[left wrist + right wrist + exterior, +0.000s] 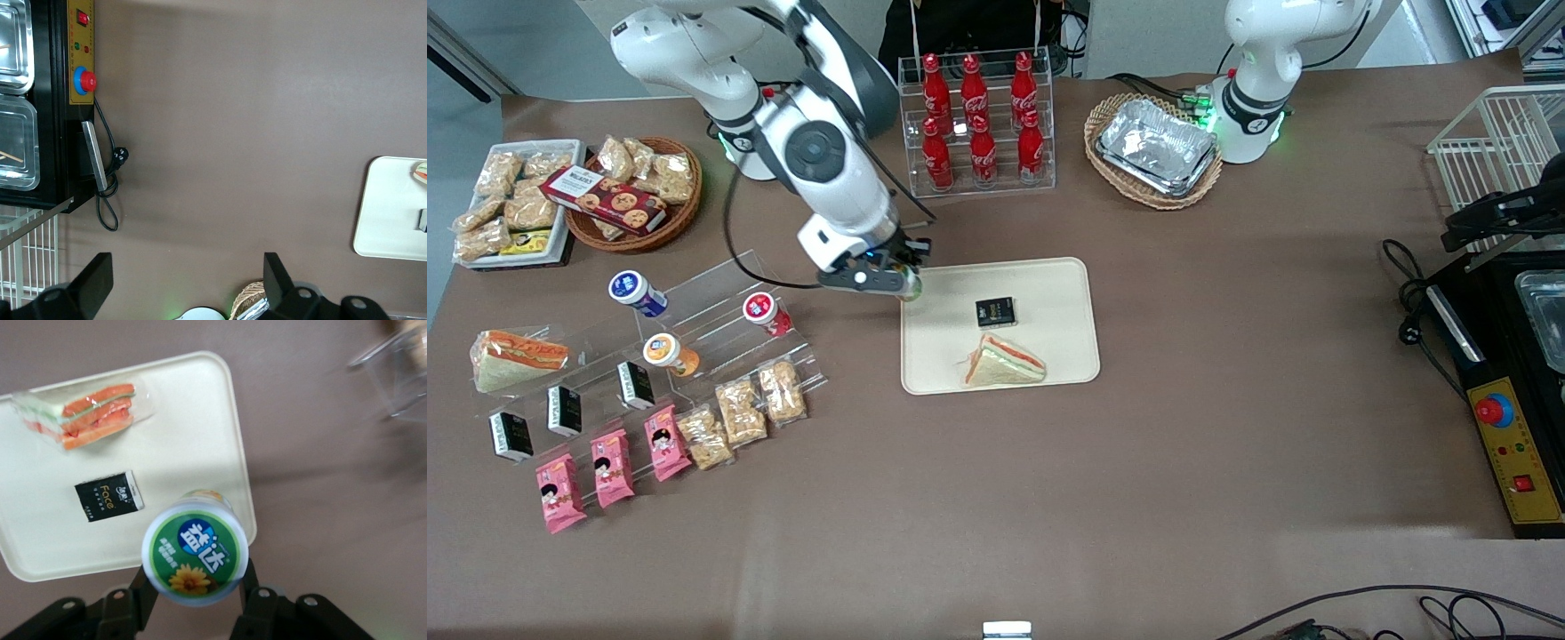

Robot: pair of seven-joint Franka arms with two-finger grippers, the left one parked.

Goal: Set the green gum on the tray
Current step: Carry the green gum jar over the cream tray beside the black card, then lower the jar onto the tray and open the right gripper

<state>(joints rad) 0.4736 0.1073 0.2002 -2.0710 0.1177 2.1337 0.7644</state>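
The right arm's gripper hangs over the corner of the cream tray that lies farthest from the front camera and toward the working arm's end of the table, its two fingers clamped on the green gum. In the wrist view the bottle's round cap, white-rimmed with a green face, white characters and a yellow flower, fills the space between the black fingers; the pale bottle body shows just past the cap, over the tray near its rounded corner. The bottle is held above the tray, not resting on it.

On the tray lie a small black packet printed "Face" and, nearer the front camera, a wrapped triangular sandwich with orange and green filling.

Toward the working arm's end, a clear acrylic step rack carries a blue gum bottle, a red gum bottle and an orange gum bottle, with black packets, pink snack packets and another wrapped sandwich close by. Farther from the camera stand red cola bottles in a clear rack, and a wicker basket of foil containers.
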